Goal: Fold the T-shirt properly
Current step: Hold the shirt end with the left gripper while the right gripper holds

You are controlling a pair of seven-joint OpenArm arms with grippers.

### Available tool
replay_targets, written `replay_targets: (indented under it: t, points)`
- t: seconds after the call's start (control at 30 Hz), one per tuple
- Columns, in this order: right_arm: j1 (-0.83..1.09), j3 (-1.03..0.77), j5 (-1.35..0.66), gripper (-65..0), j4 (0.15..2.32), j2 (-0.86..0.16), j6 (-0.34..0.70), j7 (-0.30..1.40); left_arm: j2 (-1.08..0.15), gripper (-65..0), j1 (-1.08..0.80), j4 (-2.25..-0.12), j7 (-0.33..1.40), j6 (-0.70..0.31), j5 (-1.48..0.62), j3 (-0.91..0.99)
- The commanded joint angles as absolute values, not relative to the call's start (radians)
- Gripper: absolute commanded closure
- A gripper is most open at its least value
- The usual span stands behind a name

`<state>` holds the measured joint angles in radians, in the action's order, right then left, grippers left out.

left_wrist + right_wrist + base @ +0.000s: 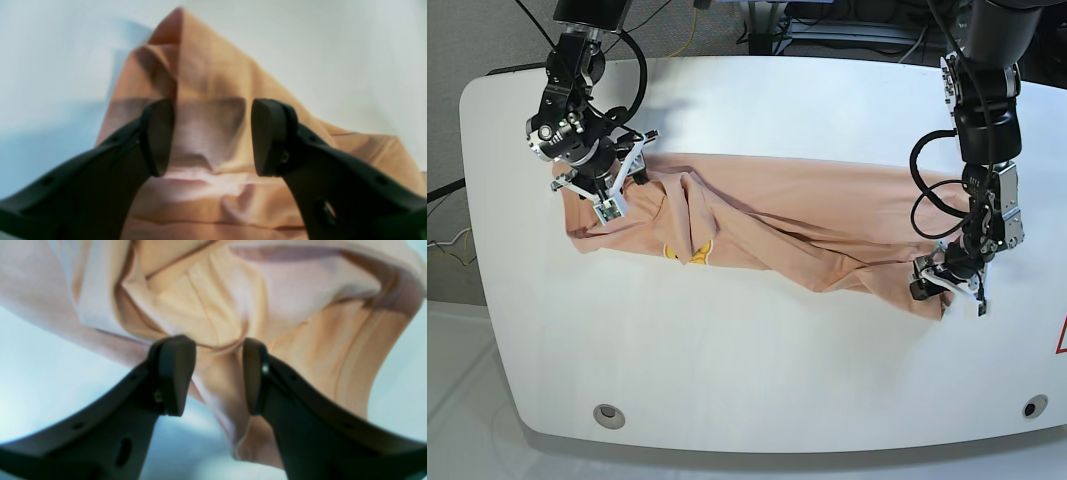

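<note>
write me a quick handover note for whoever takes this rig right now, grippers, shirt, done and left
Left gripper: open, straddling a raised fold at one end of the peach cotton T-shirt, not clamped.
Right gripper: open, jaws either side of a bunched edge at the other end, no grip visible.
T-shirt: stretched in a crumpled band across the white table, a bit of yellow print showing.
Done: no neat fold visible.
Left: grip both ends, flatten, then fold.
</note>
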<state>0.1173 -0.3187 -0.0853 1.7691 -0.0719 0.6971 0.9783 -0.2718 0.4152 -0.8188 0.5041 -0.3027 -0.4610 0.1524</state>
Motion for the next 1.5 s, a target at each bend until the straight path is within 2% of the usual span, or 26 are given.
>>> replay_targets:
  t: [0.0,0.53,0.73,1.47]
  points:
    - [0.105,-0.32,-0.099,-26.7,1.787,-0.077,0.698,0.963,-0.285,-34.3,0.447,-0.834,0.484,-0.306,-0.472,0.154]
    - [0.107,-0.32,-0.099,-26.7,1.787,-0.077,0.698,0.963,-0.297,-34.3,0.447,-0.834,0.484,-0.306,-0.453,0.154]
    - [0.107,-0.32,-0.099,-26.7,1.787,-0.077,0.698,0.963,-0.285,-34.3,0.447,-0.834,0.483,-0.306,-0.387,0.159]
    - [0.11,-0.32,-0.099,-26.7,1.79,-0.077,0.698,0.963,-0.24,-34.3,0.447,-0.834,0.483,-0.306,-0.378,0.154]
